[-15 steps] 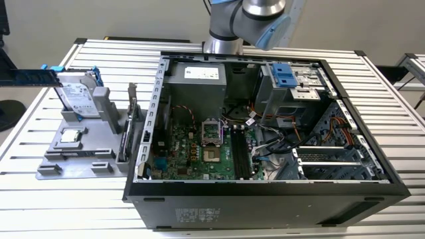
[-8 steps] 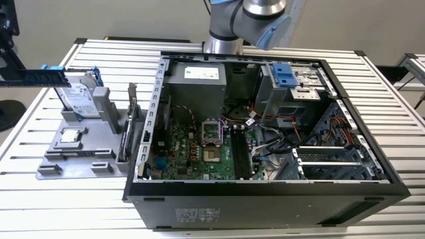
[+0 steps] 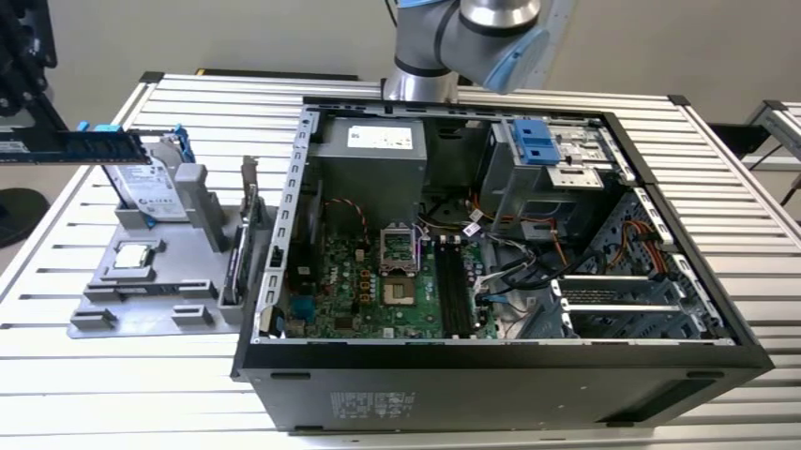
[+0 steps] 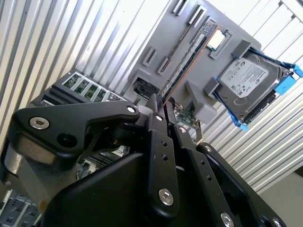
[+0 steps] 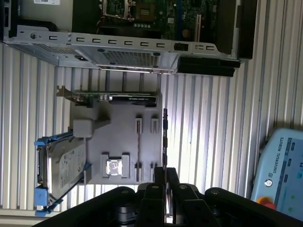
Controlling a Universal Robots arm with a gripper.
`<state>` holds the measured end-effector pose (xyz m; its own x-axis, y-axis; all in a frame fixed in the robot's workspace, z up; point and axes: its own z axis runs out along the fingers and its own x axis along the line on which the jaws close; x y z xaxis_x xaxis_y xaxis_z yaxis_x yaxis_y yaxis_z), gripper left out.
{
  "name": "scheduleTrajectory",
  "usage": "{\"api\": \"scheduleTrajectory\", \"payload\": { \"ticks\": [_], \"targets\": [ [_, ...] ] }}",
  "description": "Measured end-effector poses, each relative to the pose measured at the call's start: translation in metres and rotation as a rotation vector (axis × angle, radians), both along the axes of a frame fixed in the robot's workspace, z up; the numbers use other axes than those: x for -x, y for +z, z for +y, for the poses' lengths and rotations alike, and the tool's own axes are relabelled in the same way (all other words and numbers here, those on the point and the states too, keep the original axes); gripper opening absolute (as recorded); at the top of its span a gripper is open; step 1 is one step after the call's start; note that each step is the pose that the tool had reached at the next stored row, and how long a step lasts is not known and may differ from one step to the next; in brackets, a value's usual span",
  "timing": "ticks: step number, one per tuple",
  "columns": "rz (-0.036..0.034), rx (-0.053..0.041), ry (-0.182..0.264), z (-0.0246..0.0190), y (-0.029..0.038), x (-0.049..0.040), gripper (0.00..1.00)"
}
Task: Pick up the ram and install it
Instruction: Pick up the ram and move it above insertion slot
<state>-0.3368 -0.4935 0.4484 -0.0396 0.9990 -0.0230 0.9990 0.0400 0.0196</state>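
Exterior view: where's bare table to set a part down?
Bare slats of the silver slatted table between the grey fixture tray and the near edge, at the exterior view's left, and behind the tray. Crowded: the tray itself, and the slim gap to the open black computer case.

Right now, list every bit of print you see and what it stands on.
One quotable.
ram, in the jaws: no print legible.
hard drive label: too small.
power supply sticker: too small.
case side sticker: blurred.
teach pendant: maker's name only, "UNIVERSAL ROBOTS".
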Motion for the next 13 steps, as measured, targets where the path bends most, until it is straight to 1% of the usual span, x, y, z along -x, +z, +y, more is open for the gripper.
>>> {"api": "scheduleTrajectory", "payload": {
  "ticks": [13],
  "targets": [
    [0.0, 0.0, 0.0, 0.0, 0.0, -0.023, 0.0]
  ]
}}
